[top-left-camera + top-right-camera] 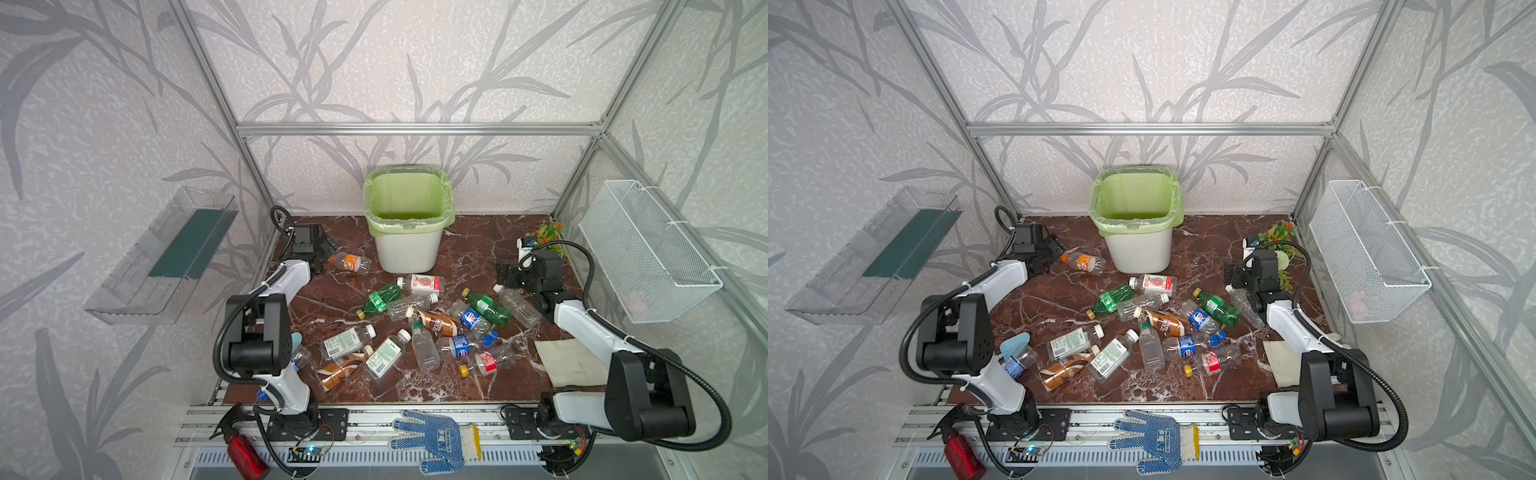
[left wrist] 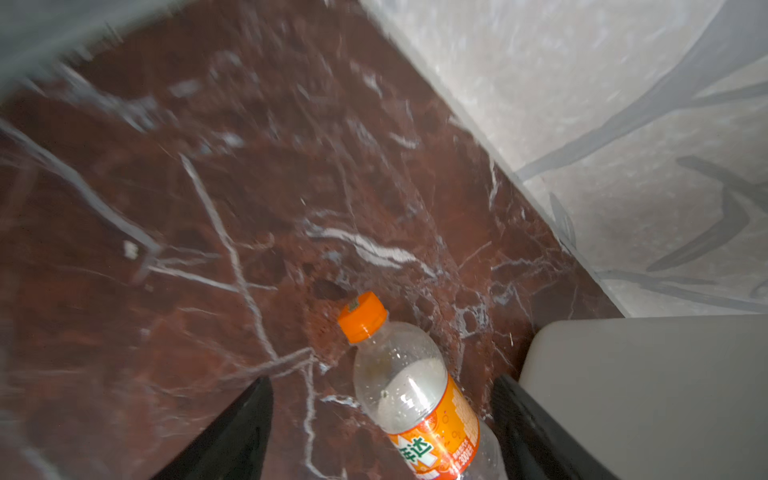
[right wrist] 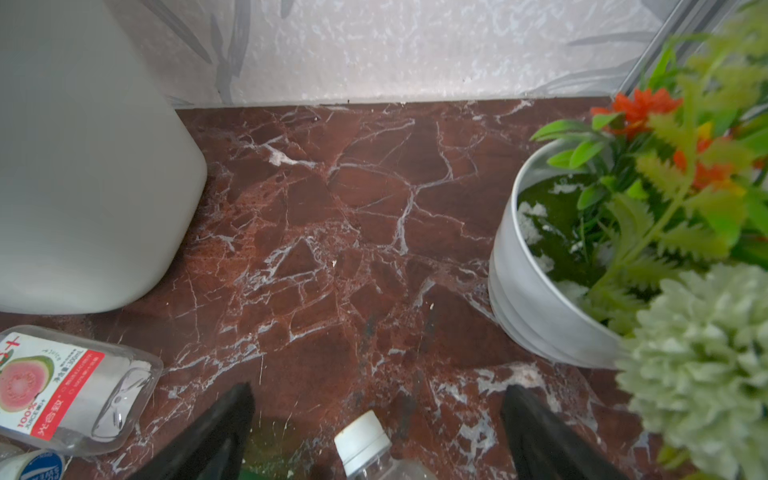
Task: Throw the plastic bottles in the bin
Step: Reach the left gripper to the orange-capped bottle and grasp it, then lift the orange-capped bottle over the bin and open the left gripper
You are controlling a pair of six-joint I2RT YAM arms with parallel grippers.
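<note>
The left gripper (image 2: 382,382) hangs in the air with its jaws spread, still short of an orange-capped bottle (image 2: 415,399) that lies on its side on the table (image 2: 208,208). Neither jaw visibly presses the plastic, so nothing is grasped. Hanging open near the bottle looks like the set-up for a pinch near the label. This bottle rests just beside the bin (image 1: 409,253), so the carry up to its rim should be short. The right gripper (image 3: 378,387) is likewise spread and empty, and the neck of a clear white-capped bottle (image 3: 361,440) lies well below its jaws. A plant pot (image 3: 523,291) stands near, which probably leaves little room on that side. The other bottles (image 1: 380,298) lie heaped mid-table before the bin, and no bottle shows inside it.
</note>
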